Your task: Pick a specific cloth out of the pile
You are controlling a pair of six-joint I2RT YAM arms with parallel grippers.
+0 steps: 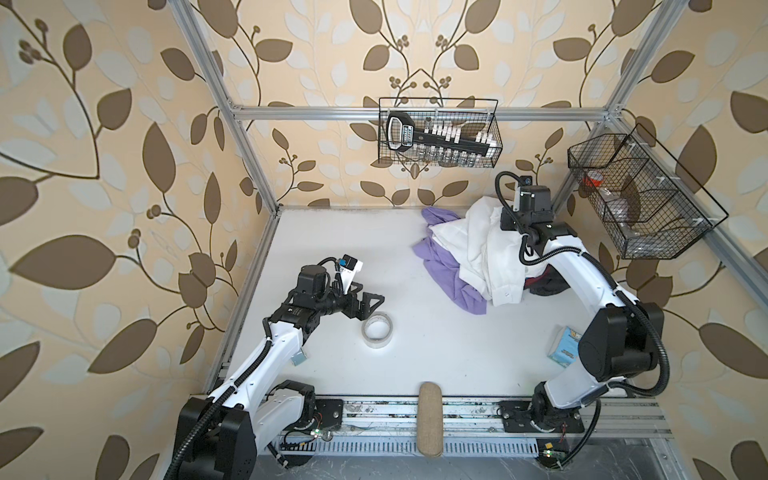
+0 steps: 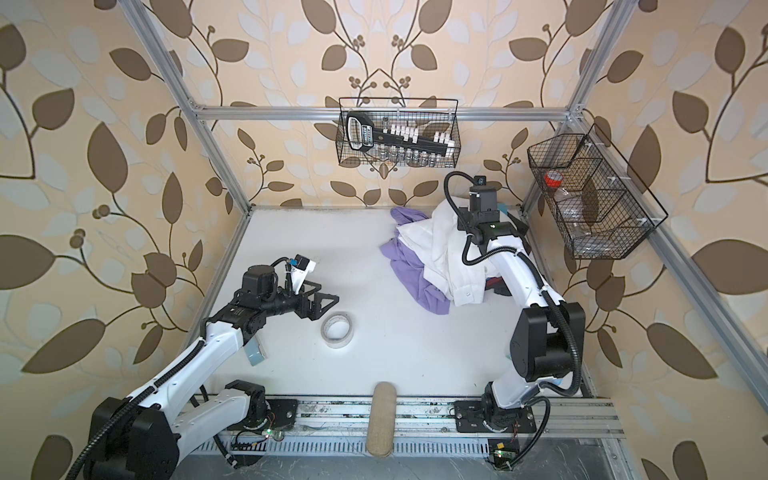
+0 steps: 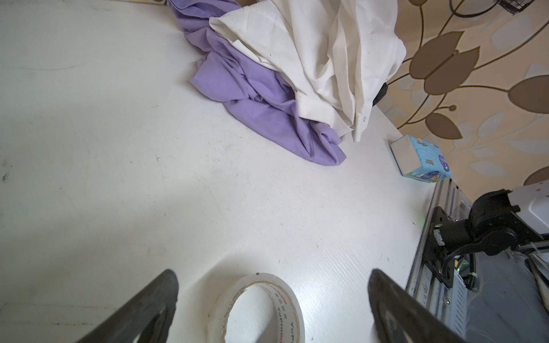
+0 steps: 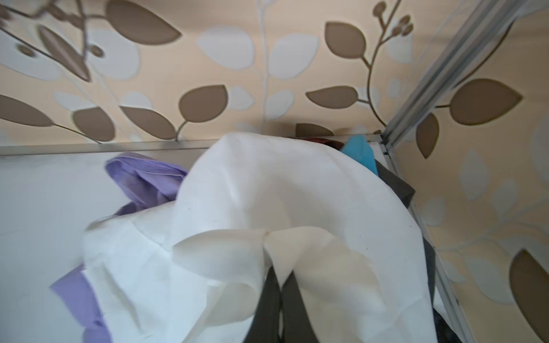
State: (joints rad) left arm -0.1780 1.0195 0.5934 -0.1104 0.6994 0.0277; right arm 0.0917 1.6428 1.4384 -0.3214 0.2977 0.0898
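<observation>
On the left of both top views, the left arm lay low over the counter [image 1: 316, 232], elbow bent and forearm reaching towards the middle. The left pincer [image 1: 366, 300] had its jaws apart, holding nothing, just above a tape roll [image 1: 377, 330].

Right of centre, towards the upper right of the counter, sat the pile [image 1: 540, 283]. A lavender garment [image 1: 446, 270] spilled out on its left side. The cloth [image 1: 486, 245] was draped over the top, and its buttoned cuff [image 1: 508, 293] hung down to the counter at the near edge. In the right wrist view a teal scrap [image 4: 358, 151] showed behind it.

The right arm rose from its base at the lower right, folded sharply at the elbow and reached over the heap with its wrist turned down. In the top views its tips were hidden. In the right wrist view the right pincer [image 4: 280, 285] was together on a white fold. That view was blurred, so the hold looked like only a thin pinch of fabric.

The step in hand seemed to be drawing the cloth free. It would go best with a steady lift up and towards the open middle of the counter, slow enough for the cuff to slide off the lavender garment and not drag it along. A blue tissue pack [image 1: 565, 347] lay at the lower right, near the arm's elbow.
</observation>
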